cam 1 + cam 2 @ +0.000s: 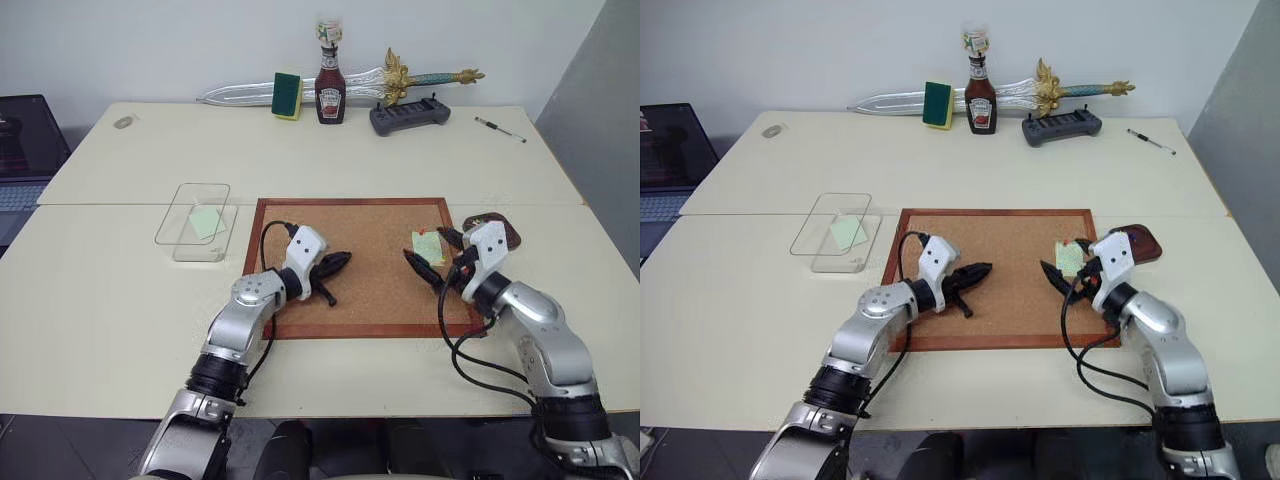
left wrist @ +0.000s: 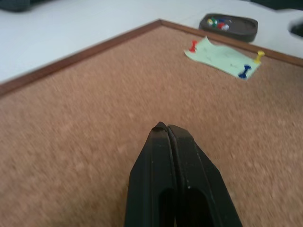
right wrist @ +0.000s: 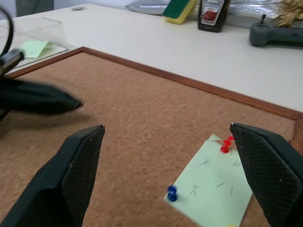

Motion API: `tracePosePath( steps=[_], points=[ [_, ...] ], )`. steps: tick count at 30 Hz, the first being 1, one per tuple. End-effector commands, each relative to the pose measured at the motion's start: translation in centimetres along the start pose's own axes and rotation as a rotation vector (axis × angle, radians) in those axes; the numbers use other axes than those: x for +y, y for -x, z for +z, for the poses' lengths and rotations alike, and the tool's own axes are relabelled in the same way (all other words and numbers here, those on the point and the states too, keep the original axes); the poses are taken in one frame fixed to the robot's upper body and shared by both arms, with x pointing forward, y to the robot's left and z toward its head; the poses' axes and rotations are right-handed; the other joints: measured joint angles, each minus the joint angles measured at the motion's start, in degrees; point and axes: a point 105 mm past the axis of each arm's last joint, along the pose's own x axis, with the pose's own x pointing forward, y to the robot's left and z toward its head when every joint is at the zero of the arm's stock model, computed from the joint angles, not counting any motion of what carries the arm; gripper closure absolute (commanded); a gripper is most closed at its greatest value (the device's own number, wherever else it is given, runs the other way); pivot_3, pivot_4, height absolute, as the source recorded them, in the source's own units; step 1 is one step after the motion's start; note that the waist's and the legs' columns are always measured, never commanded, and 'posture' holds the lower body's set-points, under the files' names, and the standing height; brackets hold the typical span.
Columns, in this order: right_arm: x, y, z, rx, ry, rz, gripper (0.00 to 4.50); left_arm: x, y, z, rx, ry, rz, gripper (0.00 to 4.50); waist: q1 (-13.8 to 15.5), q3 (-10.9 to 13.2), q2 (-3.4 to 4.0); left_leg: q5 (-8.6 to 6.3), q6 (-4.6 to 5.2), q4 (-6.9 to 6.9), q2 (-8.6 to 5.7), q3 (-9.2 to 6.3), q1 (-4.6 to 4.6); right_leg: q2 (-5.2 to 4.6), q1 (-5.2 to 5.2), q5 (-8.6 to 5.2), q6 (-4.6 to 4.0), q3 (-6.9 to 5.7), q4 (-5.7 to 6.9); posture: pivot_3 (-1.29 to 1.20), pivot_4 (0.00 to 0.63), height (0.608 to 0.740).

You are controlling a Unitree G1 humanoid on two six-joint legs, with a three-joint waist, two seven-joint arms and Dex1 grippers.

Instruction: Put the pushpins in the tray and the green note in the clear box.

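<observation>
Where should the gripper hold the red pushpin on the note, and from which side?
Grip the red pushpin by its plastic head, probably from above: it stands upright at a corner of the green note on the corkboard, so pulling straight up should free it.

Rough grainy corkboard (image 1: 370,262) with smooth wood frame, thin paper green note (image 3: 210,187), transparent plastic clear box (image 1: 193,221)

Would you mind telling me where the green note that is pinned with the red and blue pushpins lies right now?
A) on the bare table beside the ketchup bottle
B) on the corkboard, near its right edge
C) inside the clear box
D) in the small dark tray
B: the green note lies flat on the corkboard near its right edge, with the red pushpin and the blue pushpin stuck at its corners, just ahead of the open right gripper.
</observation>
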Motion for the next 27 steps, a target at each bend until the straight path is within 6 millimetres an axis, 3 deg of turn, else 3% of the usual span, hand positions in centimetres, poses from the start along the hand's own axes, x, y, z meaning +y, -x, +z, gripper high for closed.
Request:
tracePosePath(
  steps=[1,13,19,27],
  points=[
    [-1.5,-0.9,0.7,0.035,0.039,-0.026,0.0,-0.8,-0.1,0.4,-0.013,-0.01,-0.029,4.47,0.06,-0.02,0.03,0.0,0.0,0.0,0.0,0.01,0.0,0.0,0.01,0.0,0.0,0.0,0.0,0.0,0.15,0.74],
    [-4.9,-4.4,-0.5,0.195,0.114,-0.016,0.0,-2.1,0.0,0.2,-0.006,0.014,-0.089,4.47,-0.07,-0.05,0.08,0.0,0.01,0.02,-0.02,0.03,0.0,-0.02,0.0,0.0,0.0,0.02,0.0,0.0,0.15,0.74],
    [-5.8,-4.9,-0.9,0.227,0.173,0.001,0.98,-2.1,0.1,0.1,0.001,0.018,-0.086,4.5,-0.09,-0.05,0.08,0.0,0.01,0.02,-0.02,0.06,-0.01,-0.02,-0.01,0.0,-0.01,0.03,-0.01,0.0,0.15,0.74],
    [-6.2,-4.9,-1.0,0.239,0.2,0.024,2.72,-2.3,0.2,-0.2,0.008,0.023,-0.086,4.5,-0.09,-0.05,0.09,0.0,0.01,0.02,-0.02,0.06,0.0,-0.03,-0.01,0.0,-0.01,0.03,-0.01,0.0,0.15,0.74]
  ],
)
